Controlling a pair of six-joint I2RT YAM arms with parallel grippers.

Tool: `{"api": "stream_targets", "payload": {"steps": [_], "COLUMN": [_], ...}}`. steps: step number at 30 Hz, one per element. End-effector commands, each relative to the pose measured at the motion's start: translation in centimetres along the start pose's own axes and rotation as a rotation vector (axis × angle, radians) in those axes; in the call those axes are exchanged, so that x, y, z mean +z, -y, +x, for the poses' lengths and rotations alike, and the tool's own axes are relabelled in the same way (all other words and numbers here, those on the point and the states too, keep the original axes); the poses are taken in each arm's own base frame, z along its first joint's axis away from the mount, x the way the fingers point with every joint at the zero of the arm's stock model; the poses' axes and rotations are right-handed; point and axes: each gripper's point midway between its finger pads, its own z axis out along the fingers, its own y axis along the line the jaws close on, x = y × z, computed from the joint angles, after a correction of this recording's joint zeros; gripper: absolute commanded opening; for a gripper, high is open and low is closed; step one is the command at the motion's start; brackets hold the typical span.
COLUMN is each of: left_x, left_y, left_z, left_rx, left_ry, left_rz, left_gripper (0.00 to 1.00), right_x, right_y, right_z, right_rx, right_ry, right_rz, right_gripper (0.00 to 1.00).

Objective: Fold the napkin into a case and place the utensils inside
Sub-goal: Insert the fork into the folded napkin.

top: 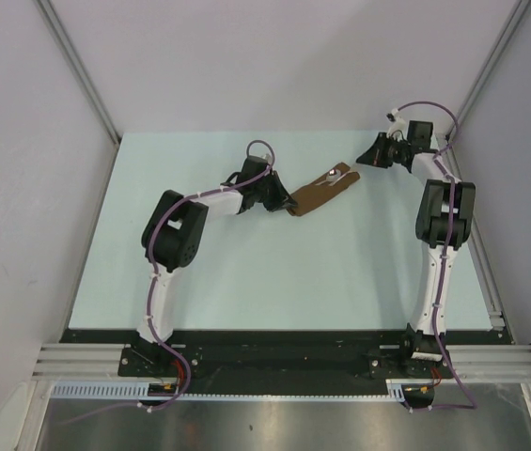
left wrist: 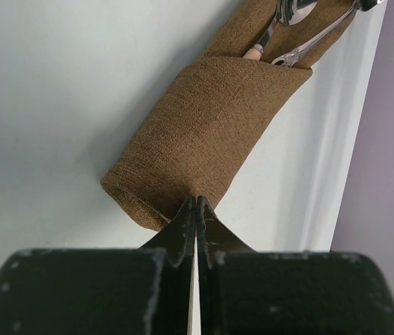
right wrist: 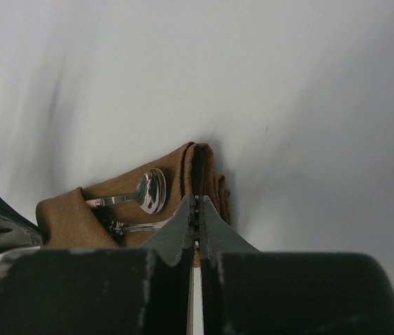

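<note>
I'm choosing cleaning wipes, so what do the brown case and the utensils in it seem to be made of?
The case looks like woven cloth, matte brown: a fine weave shows and it folds softly. The utensils look like polished metal, probably steel: their surfaces mirror the surroundings. One tan tip may be wood or plastic; too small to tell.

Arms (top: 176, 230): white links, black joints
Cables (top: 150, 299): purple, tied along each arm
Left gripper (left wrist: 197, 202): black, flat tapered fingers
Right gripper (right wrist: 197, 201): black, scuffed edges
</note>
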Motion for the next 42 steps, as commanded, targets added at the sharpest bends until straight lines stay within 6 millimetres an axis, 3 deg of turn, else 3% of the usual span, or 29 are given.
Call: {"api": "stream_targets", "payload": {"steps": [1, 8, 14, 23, 25, 30, 31, 38, 42], "left_x": [0.1, 0.1, 0.1, 0.0, -0.1, -0.2, -0.1, -1.9, -3.7], "left_y": [0.6, 0.7, 0.7, 0.8, 0.9, 1.0, 0.8, 2.7, 4.2], "left_z": [-0.6, -0.4, -0.2, -0.3, -0.3, -0.1, 0.0, -0.7, -1.3], "left_rx": [0.028, 0.031, 0.029, 0.03, 0.03, 0.032, 0.032, 0.11, 0.146], "left_ry": [0.02, 0.016, 0.017, 0.023, 0.025, 0.022, 0.019, 0.04, 0.063], "left_rz": [0.009, 0.01, 0.011, 0.014, 0.018, 0.023, 0.02, 0.044, 0.05], "left_gripper": [0.0, 0.0, 0.0, 0.0, 0.0, 0.0, 0.0, 0.01, 0.02], "right_x": [-0.8, -0.6, -0.9, 0.2, 0.1, 0.4, 0.2, -0.6, -1.0], "right_y": [-3.7, -4.2, -4.9, -6.7, -7.1, -7.1, -7.1, -6.0, -6.2], "right_z": [-2.4, -1.1, -1.5, 1.2, 1.1, 2.7, 2.3, 1.2, 1.3], "right_rx": [-0.052, -0.051, -0.075, -0.025, -0.005, 0.025, 0.011, 0.001, -0.008], "right_ry": [0.051, 0.037, 0.032, -0.003, 0.015, 0.0, 0.014, 0.014, 0.002], "right_rz": [-0.045, -0.011, 0.01, -0.026, -0.044, -0.033, -0.026, -0.006, 0.001], "right_gripper": [0.0, 0.0, 0.0, 0.0, 0.0, 0.02, 0.02, 0.27, 0.31]}}
